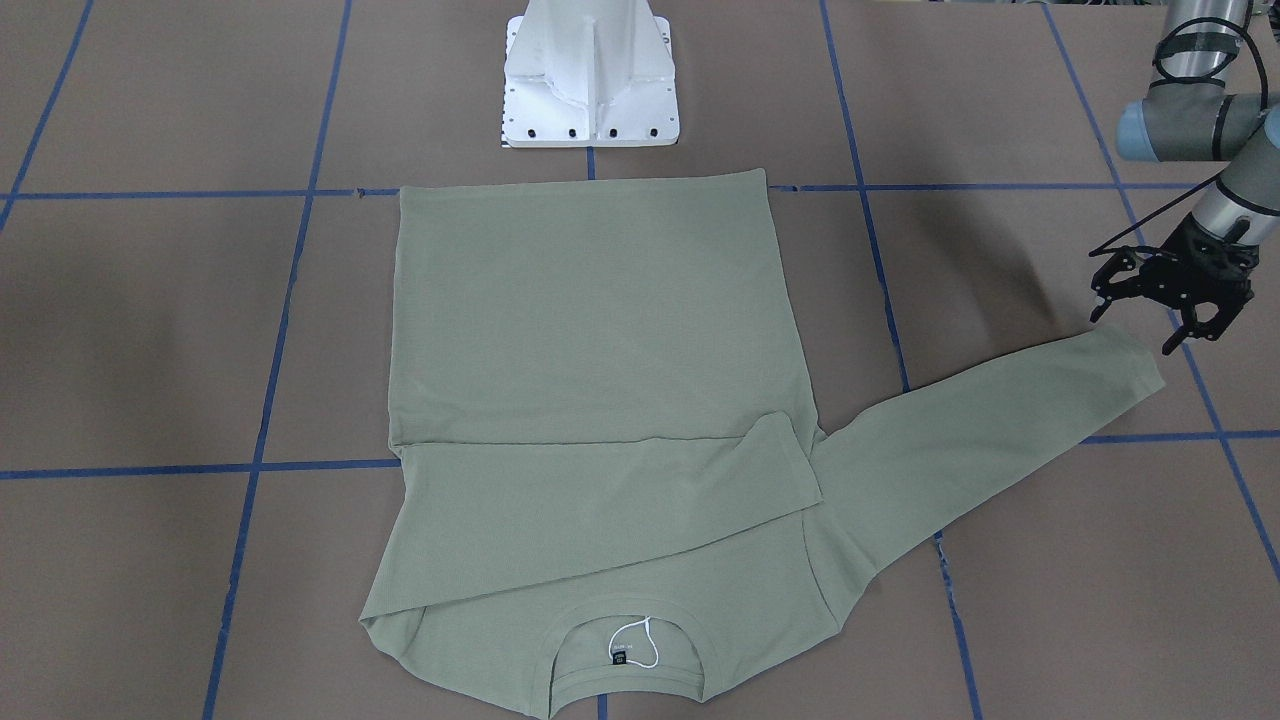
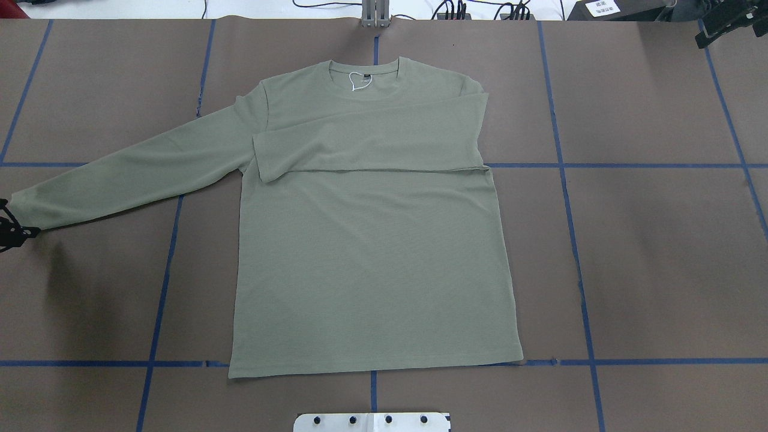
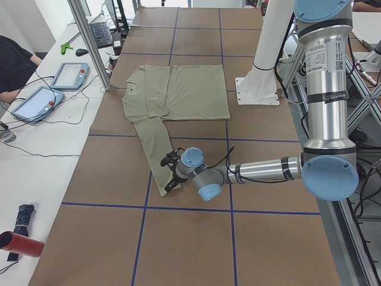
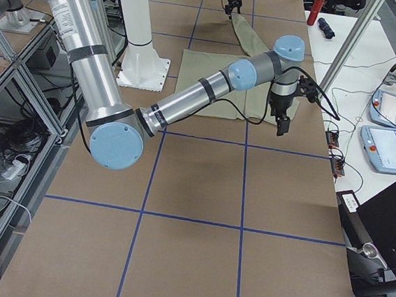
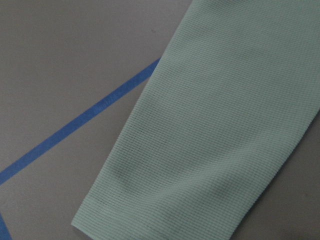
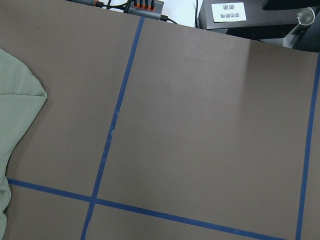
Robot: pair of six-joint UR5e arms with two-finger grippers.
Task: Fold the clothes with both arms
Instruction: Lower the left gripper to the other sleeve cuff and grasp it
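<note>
The pale green long-sleeved shirt [image 2: 372,240] lies flat on the brown table, collar [image 2: 363,72] at the far side. One sleeve [image 2: 372,141] is folded across the chest. The other sleeve [image 1: 990,440] stretches out flat toward my left side. My left gripper [image 1: 1140,325] hangs open just beyond that sleeve's cuff [image 5: 150,210] and holds nothing; it also shows at the overhead view's left edge [image 2: 12,231]. My right gripper [image 4: 282,125] hangs raised near the far right of the shirt. It is open.
The white pedestal [image 1: 590,80] stands at the shirt's hem side. Blue tape lines [image 2: 564,165] cross the table. A side bench [image 3: 36,101] holds tablets and cables, with a person's arm [image 3: 12,65] beside it. An aluminium post [image 3: 89,42] rises at the table's far edge.
</note>
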